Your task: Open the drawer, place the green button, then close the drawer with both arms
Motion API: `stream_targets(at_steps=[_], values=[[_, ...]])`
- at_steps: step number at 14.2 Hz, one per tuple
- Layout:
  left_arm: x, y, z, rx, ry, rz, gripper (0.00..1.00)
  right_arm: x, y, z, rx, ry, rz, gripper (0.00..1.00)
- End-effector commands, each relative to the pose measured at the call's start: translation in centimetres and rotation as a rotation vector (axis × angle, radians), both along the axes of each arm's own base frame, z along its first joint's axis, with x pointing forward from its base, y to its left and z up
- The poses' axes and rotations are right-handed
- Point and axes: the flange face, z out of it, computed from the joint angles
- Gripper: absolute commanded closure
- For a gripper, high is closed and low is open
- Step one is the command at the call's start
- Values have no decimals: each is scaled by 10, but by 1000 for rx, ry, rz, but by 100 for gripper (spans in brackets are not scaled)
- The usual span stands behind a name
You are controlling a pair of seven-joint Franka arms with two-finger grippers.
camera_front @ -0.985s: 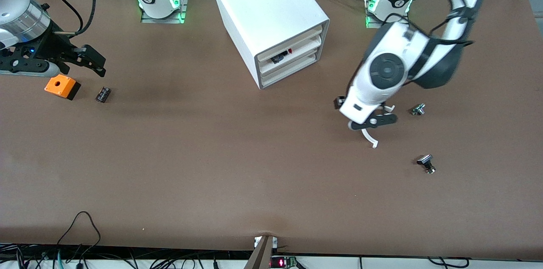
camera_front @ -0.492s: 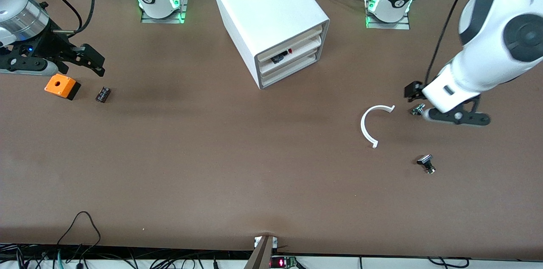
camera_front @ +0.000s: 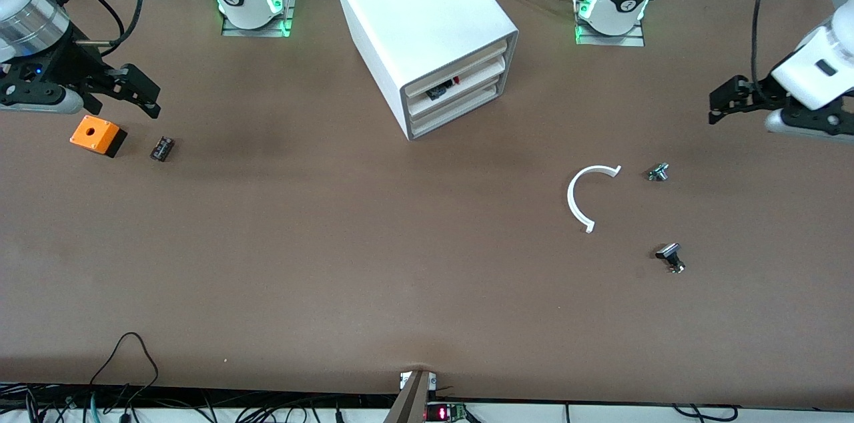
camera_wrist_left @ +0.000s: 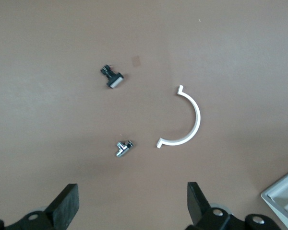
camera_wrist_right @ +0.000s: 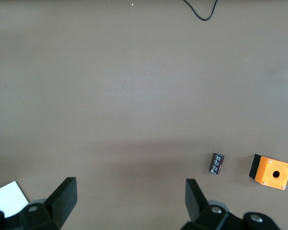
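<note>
Left gripper (camera_front: 727,101): up over the table (camera_front: 333,263) at the left arm's end, fingers (camera_wrist_left: 66,205) spread wide, nothing between them.
Right gripper (camera_front: 137,93): over the right arm's end of the table, high up, the orange box (camera_front: 97,135) below and off to one side, jaws wide apart and empty.
Drawer (camera_front: 454,113): lowest of three in the white cabinet (camera_front: 427,29), pushed in, front level with the cabinet's face.
Middle drawer (camera_front: 460,86): pushed in, black-and-red part at its front.
Button (camera_front: 658,172): on the table toward the left arm's end, nearer the front camera than the cabinet, lying on its side, touched by neither gripper; seen in the left wrist view (camera_wrist_left: 124,148) between the spread fingers.
White half-ring (camera_front: 572,199): flat on the table just beside the button, toward the middle of the table, apart from it.
Black-capped button (camera_front: 670,257): on its side, nearer the front camera than the button, well apart from it.
Dark small part (camera_front: 162,148): beside the orange box, not touching.
</note>
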Motion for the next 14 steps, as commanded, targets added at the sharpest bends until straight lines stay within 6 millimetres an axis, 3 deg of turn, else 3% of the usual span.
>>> stream_targets(at_steps=[1,7,10,14], values=[[-6,2,1,-6,-14,9,1,-1,-4,7,-13,-11,14,0],[2,-1,2,-4,36,64,1,-1,-6,5,-13,6,36,0],[1,-4,1,-4,42,66,1,-2,-18,10,-12,70,114,0],[1,-16,2,-4,38,108,1,-2,-21,16,-8,87,102,0]])
